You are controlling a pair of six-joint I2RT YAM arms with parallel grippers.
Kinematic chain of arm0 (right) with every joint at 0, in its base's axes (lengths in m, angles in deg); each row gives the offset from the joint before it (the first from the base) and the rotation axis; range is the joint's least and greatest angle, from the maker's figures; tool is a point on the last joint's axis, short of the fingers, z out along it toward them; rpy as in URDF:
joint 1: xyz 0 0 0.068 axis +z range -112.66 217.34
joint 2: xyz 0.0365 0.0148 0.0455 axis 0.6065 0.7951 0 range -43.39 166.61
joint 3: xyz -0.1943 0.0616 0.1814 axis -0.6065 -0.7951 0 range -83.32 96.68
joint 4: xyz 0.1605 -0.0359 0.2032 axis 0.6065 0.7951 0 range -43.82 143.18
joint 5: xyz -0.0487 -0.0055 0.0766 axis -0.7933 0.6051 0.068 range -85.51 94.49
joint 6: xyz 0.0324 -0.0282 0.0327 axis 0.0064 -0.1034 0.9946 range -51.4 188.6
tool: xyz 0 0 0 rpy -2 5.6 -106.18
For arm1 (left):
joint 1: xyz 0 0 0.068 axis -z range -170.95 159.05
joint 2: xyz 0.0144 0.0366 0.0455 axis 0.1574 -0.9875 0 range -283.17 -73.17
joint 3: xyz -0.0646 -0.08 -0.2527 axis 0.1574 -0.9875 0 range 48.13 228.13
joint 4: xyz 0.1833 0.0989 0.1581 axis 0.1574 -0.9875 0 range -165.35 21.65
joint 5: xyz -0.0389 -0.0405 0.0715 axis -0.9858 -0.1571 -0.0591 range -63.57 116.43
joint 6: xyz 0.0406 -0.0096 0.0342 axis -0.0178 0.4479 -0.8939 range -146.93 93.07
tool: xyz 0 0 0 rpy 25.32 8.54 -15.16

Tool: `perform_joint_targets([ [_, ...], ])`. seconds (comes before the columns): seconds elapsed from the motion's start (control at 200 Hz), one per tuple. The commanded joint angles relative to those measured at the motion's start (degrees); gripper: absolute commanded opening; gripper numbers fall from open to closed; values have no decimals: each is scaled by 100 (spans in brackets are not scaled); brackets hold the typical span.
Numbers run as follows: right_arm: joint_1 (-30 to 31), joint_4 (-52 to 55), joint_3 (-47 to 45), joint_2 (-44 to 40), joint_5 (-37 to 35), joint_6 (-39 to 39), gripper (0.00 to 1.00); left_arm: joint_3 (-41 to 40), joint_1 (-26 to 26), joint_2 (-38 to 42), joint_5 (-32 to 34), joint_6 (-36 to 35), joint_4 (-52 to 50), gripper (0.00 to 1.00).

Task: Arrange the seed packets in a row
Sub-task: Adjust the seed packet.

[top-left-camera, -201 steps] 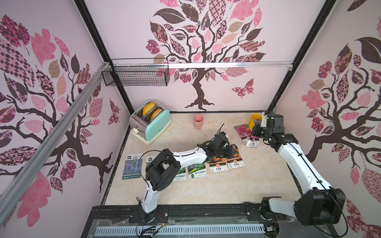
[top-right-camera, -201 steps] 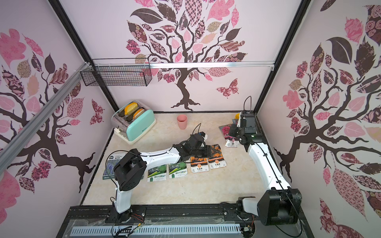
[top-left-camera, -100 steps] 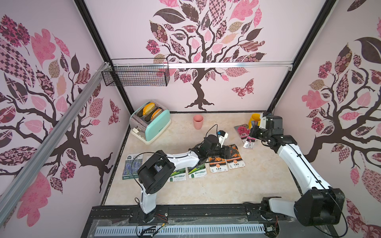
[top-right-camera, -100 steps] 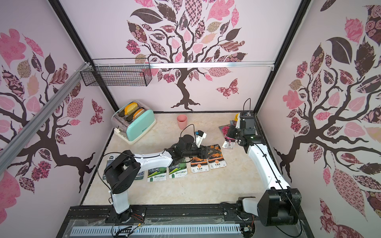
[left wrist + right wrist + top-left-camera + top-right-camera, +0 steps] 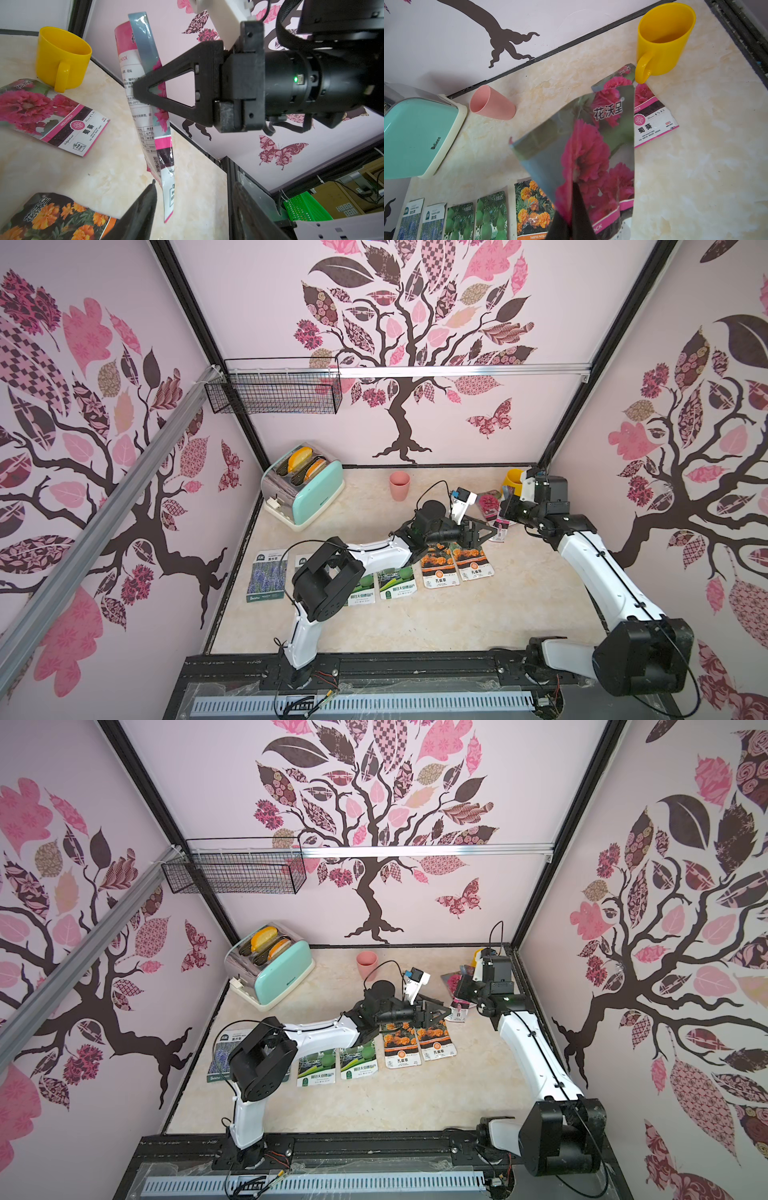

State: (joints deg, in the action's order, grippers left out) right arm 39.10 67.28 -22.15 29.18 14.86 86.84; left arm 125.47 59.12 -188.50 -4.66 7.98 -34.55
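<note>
Pinches a thin, glossy magenta-flower packet (image 5: 143,128) flat between the black, triangular right fingers (image 5: 143,93), upright and slightly curled, near the round yellow plastic mug (image 5: 62,54). Leaves its twin (image 5: 52,116) lying flat just beside that mug on the marble-patterned worktop (image 5: 457,626), and a row of six packets (image 5: 397,583), glossy rectangles, well apart from the mug. Spreads the wedge-shaped left fingers (image 5: 141,212), empty, close by the held packet's lower end. Has rolled the left wrist sideways and brought it nearer the mug since a second ago; has kept the right pinch.
</note>
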Motion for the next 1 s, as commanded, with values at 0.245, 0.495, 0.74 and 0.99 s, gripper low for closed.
perform_joint_targets([
  [0.245,70,-46,70,-130,169,92,0,594,-15,-580,-70,-105,-13,57],
  [0.495,136,8,65,-165,152,99,0,1082,3,-996,-150,-135,-214,45],
  [0.74,182,25,99,-202,136,110,0,1155,29,-1150,-7,-187,-309,0],
  [0.99,211,77,122,-248,-62,-1,58,879,-46,-867,215,-187,-302,0],
])
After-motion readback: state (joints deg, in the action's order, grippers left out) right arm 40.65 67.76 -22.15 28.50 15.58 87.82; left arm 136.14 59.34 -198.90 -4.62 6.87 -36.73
